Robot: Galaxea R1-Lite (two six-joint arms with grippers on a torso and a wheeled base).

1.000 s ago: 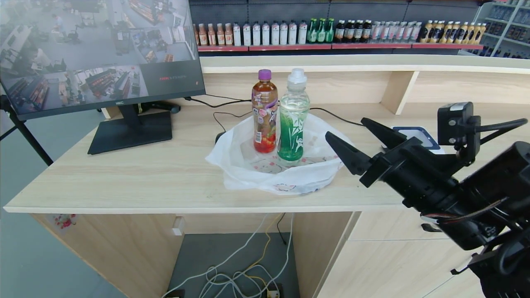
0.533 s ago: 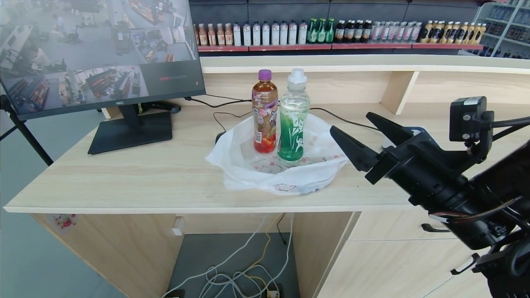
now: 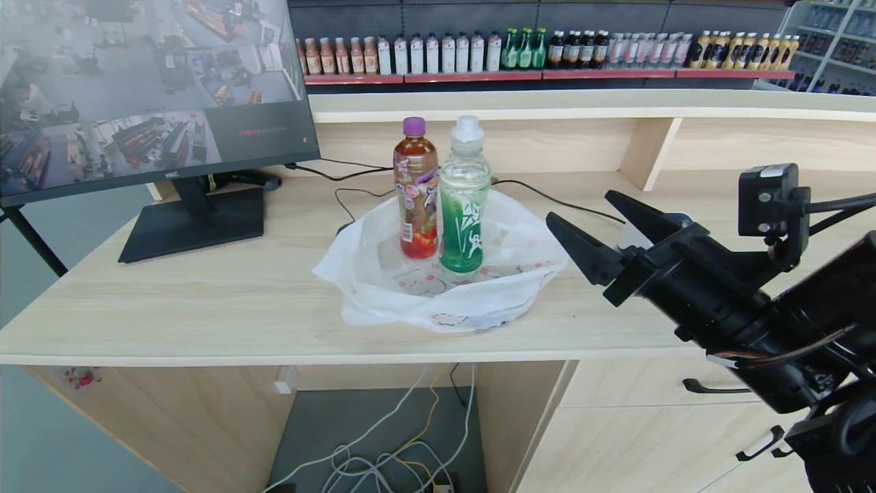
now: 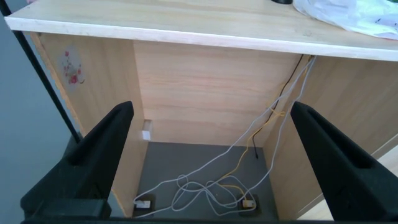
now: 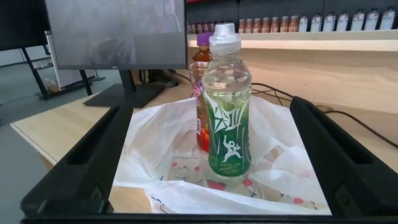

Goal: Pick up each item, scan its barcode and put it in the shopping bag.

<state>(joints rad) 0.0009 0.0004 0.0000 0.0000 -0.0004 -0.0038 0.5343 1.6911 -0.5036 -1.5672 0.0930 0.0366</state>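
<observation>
Item: green-labelled bottle (image 3: 464, 205), upright in the shopping bag (image 3: 383, 274) on the counter (image 3: 171, 294), just right of the purple-capped bottle (image 3: 415, 188).
Handling: we judge both rigid, smooth and fairly heavy; take hold mid-label.
Right gripper (image 3: 580, 207): spread, empty, right of the bag.
Left gripper (image 4: 211, 118): spread, empty, low, facing under the counter.

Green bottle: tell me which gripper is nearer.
Right. The right gripper hangs open right of the green bottle, facing it; the left gripper is low, facing under the counter.

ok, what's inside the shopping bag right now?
Two upright bottles stand side by side in the shopping bag: a purple-capped bottle and a white-capped green-labelled bottle. The bag floor behind them and under its crumpled folds is hidden.
</observation>
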